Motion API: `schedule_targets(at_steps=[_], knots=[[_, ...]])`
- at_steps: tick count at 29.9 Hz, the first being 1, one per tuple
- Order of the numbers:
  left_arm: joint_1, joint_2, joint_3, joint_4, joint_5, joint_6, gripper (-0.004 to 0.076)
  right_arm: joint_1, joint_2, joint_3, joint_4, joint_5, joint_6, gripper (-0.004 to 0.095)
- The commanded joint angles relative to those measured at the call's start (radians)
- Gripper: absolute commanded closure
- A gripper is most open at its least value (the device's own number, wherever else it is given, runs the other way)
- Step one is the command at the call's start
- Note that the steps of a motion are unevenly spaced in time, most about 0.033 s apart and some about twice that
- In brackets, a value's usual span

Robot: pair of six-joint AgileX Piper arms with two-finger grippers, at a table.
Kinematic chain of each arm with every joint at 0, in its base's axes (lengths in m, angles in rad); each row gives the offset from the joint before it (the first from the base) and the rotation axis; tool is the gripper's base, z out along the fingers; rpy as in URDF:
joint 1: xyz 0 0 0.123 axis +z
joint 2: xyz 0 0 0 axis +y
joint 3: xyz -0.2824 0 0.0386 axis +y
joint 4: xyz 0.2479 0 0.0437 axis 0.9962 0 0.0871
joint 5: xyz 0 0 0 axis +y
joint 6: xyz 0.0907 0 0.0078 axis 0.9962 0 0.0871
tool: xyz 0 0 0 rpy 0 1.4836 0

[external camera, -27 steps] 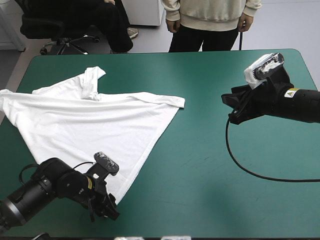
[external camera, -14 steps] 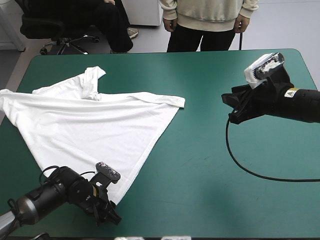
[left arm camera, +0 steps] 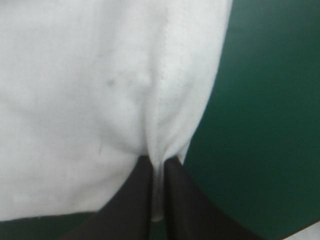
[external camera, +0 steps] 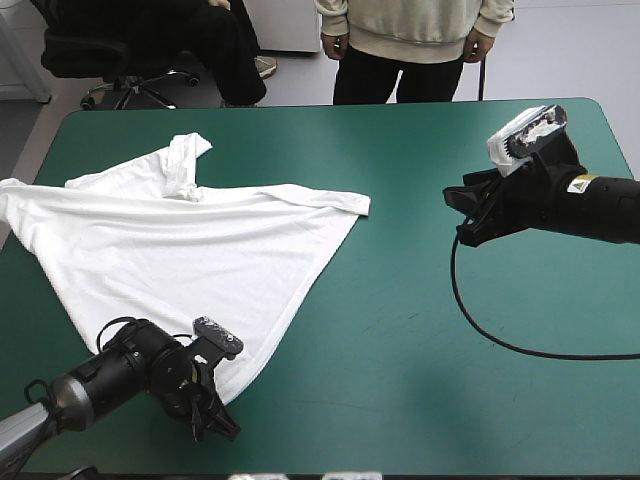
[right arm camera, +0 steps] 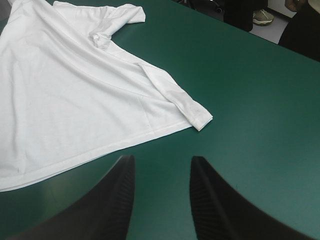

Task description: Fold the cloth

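1. High view: the teal-green table (external camera: 400, 330) carries the T-shirt (external camera: 180, 240) flat on its left half, long axis crosswise, narrowing to 1 corner toward the near edge.
2. Left wrist view: the left claw (left arm camera: 158, 164) pinches that corner's hem.
3. Right wrist view: the right claw (right arm camera: 161, 167) gapes above the table, with the T-shirt ahead.

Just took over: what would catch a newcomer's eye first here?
The white T-shirt, spread in a rough triangle over the table's left half. The left end effector is shut on its near corner by the table's near edge; the right end effector hangs open over the right side, clear of it.
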Motion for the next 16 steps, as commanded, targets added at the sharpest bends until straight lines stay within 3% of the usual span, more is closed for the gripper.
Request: schedule_targets(at_steps=[1, 10, 16], knots=[[-0.006, 0.049, 0.043, -0.080, -0.083, -0.021, 0.0741, 0.001, 0.047, -0.024, 0.032, -0.041, -0.007, 0.0558], [-0.006, 0.049, 0.043, -0.080, -0.087, -0.037, 0.0741, 0.176, 0.316, -0.072, -0.108, -0.214, -0.125, 0.0392], [-0.006, 0.049, 0.043, -0.094, -0.085, -0.043, 0.0741, 0.242, 0.535, -0.229, -0.218, -0.268, -0.142, 0.0379]])
